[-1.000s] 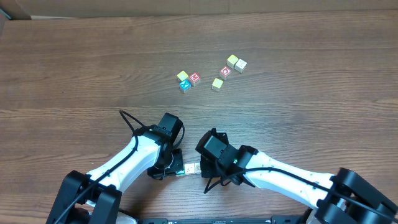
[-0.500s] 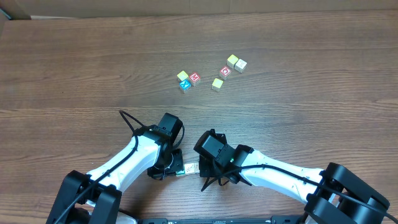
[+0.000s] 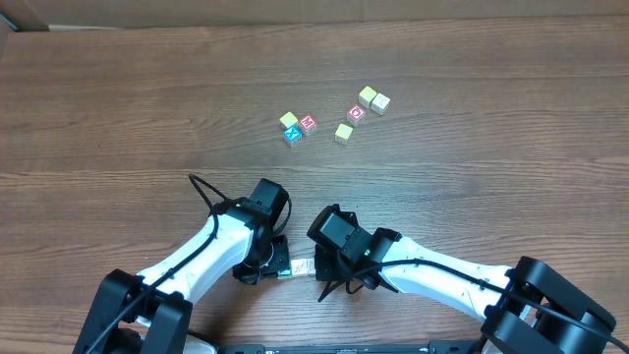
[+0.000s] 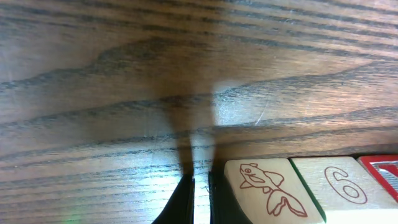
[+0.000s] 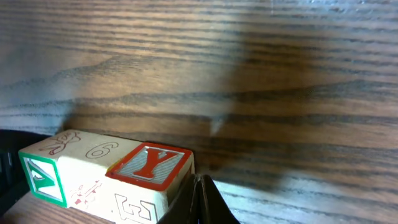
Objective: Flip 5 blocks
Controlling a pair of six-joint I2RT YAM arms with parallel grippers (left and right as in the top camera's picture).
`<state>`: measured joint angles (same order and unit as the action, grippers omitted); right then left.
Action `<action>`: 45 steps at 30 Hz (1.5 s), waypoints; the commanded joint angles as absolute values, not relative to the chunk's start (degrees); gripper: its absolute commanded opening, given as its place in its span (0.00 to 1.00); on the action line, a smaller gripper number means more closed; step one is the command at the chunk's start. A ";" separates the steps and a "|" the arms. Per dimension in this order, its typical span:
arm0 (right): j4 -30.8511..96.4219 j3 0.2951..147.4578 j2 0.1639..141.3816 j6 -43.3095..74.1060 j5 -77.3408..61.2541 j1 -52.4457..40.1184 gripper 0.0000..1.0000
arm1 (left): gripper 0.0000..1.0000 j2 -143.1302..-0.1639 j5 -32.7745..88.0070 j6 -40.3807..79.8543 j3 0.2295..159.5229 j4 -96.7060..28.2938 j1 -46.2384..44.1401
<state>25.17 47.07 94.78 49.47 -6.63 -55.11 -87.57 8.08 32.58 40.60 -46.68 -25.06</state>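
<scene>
Both my claws are pinched shut, holding nothing. My left claw [image 4: 200, 191] is tips-down at the table [image 4: 124, 74], just beside the goldfish block [image 4: 268, 190]; I can't tell if they touch. My right claw [image 5: 202, 198] sits just beside the red Y block [image 5: 149, 164]. Both belong to one short row of blocks [image 3: 302, 265] between my arms. Seven more blocks [image 3: 343, 132] lie scattered farther out, well apart from both.

Edged the black right gripper [image 3: 316, 267] slightly leftward, nearer the short row of pale wooden letter cubes [image 3: 301, 265], hiding a little more of it from above. Swung the white right forearm [image 3: 442, 277] inward, away from the right-hand side.
</scene>
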 commanded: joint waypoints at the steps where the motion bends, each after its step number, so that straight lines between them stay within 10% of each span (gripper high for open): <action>1: 24.29 46.87 94.65 49.58 -9.80 -55.11 0.04 | 0.04 -88.42 9.06 31.66 40.99 -46.02 -24.77; 45: 24.93 46.87 94.65 57.25 -11.68 -55.11 0.04 | 0.04 -96.68 8.56 25.21 40.99 -37.26 -24.77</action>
<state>26.59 46.37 94.78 55.94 -9.13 -55.09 -91.02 6.92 26.98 43.40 -39.13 -24.36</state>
